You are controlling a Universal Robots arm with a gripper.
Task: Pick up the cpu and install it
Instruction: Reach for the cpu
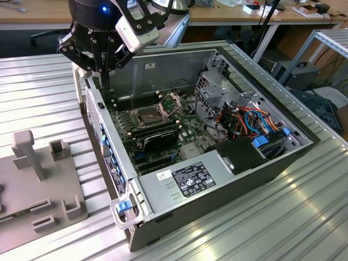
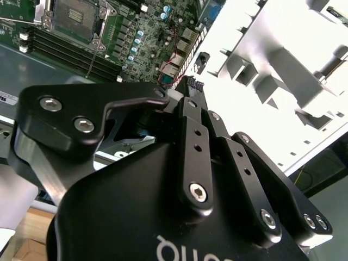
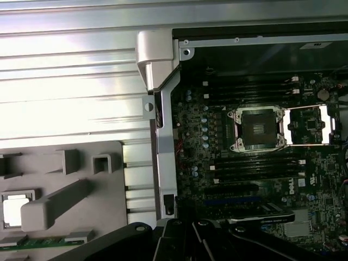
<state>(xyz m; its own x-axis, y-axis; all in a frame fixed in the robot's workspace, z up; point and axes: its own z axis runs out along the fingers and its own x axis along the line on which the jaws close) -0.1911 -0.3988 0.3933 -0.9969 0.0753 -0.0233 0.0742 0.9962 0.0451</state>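
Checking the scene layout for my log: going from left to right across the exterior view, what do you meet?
Grey fixture tray → gripper → open CPU socket → orange and blue cables → metal rack.

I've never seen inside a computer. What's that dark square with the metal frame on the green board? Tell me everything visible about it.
That is the socket, a dark square recess ringed by a silvery metal frame, lying flat on the green board inside the open case. Its hinged metal lid is swung open, and the recess looks empty. Long dark slots run along two sides. Nothing touches it.
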